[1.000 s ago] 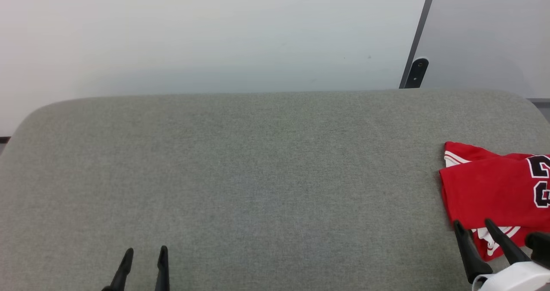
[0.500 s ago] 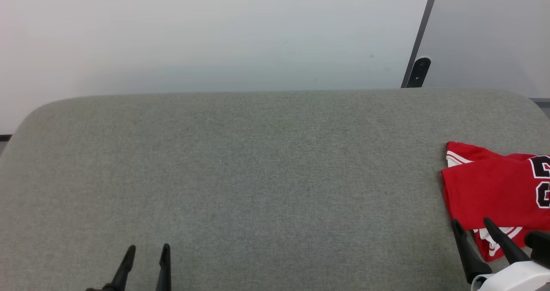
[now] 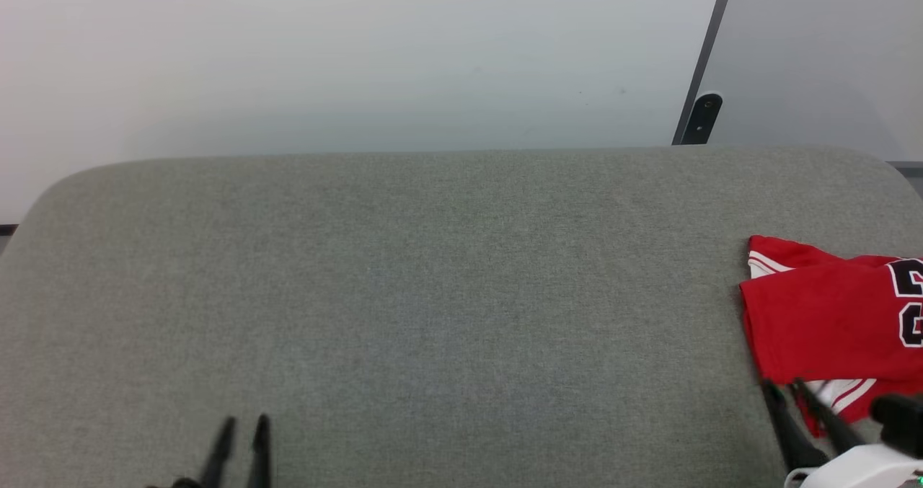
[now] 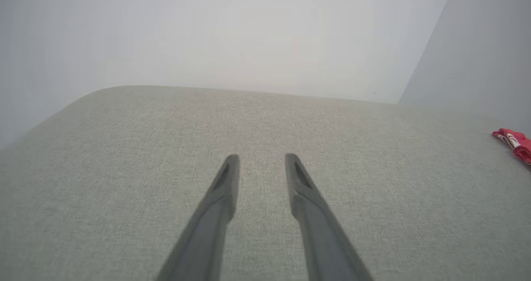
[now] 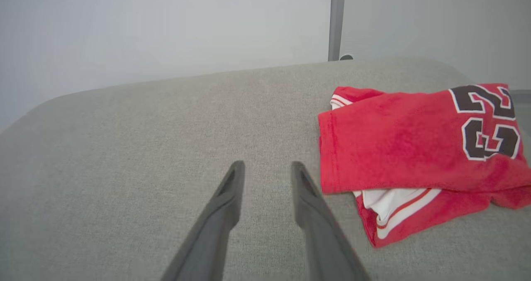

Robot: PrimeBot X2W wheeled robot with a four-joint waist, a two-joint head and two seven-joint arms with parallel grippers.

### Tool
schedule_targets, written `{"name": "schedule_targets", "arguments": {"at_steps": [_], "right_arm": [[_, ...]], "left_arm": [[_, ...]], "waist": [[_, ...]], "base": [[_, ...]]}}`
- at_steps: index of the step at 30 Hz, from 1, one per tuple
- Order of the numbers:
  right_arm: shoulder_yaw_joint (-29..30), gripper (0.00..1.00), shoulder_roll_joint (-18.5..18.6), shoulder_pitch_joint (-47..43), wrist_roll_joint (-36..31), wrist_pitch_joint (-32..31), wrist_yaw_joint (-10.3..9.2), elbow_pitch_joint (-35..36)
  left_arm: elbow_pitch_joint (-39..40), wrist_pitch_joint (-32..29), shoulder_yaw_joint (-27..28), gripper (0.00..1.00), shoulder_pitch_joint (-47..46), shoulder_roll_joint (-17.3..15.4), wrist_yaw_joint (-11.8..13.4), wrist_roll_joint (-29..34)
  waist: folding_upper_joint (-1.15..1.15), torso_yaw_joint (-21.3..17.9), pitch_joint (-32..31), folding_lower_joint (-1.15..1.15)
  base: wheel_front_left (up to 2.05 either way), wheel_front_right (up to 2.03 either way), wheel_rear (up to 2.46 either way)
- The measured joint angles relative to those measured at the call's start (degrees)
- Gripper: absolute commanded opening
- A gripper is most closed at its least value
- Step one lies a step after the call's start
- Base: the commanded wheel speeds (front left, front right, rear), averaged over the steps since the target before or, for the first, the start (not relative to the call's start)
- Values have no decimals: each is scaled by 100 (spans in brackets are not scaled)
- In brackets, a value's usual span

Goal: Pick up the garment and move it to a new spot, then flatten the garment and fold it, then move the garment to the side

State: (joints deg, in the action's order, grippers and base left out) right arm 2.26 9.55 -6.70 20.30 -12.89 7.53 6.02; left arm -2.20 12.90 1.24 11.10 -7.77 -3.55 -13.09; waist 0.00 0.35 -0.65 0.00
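The garment (image 3: 829, 315) is a red jersey, folded, lying at the right edge of the grey cushion (image 3: 433, 293); black white-outlined numbers and a white striped sleeve (image 5: 394, 206) show. It also appears as a red scrap, the garment (image 4: 514, 142), at the far right of the left wrist view. My right gripper (image 3: 782, 385) hovers just left of the garment (image 5: 415, 148), open, with nothing between its fingers (image 5: 307, 198). My left gripper (image 3: 245, 422) is low at the front left over bare cushion, open and empty; my left gripper (image 4: 262, 158) shows a clear gap.
A pale wall rises behind the cushion. A dark vertical post with a bracket (image 3: 701, 117) stands at the back right. The cushion's rounded back edge (image 3: 461, 153) runs across the view.
Both grippers have narrowed their jaws and pulled back slightly toward the bottom of the view. The garment has not moved.
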Motion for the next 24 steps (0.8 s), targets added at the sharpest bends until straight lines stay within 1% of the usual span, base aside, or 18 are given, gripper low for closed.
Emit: {"name": "schedule_targets", "arguments": {"at_steps": [4, 24], "right_arm": [[-29, 0, -76, -42, 91, -8, 0, -225], [80, 0, -224, 198, 1883, 131, 0, -678]], "left_arm": [[-205, -45, -22, 0, 9, 73, 0, -79], [-463, -535, 111, 0, -359, 179, -85, -2058]], "waist": [[0, -1, 1, 0], [0, -6, 14, 0]], "base": [[0, 0, 0], [0, 0, 0]]}}
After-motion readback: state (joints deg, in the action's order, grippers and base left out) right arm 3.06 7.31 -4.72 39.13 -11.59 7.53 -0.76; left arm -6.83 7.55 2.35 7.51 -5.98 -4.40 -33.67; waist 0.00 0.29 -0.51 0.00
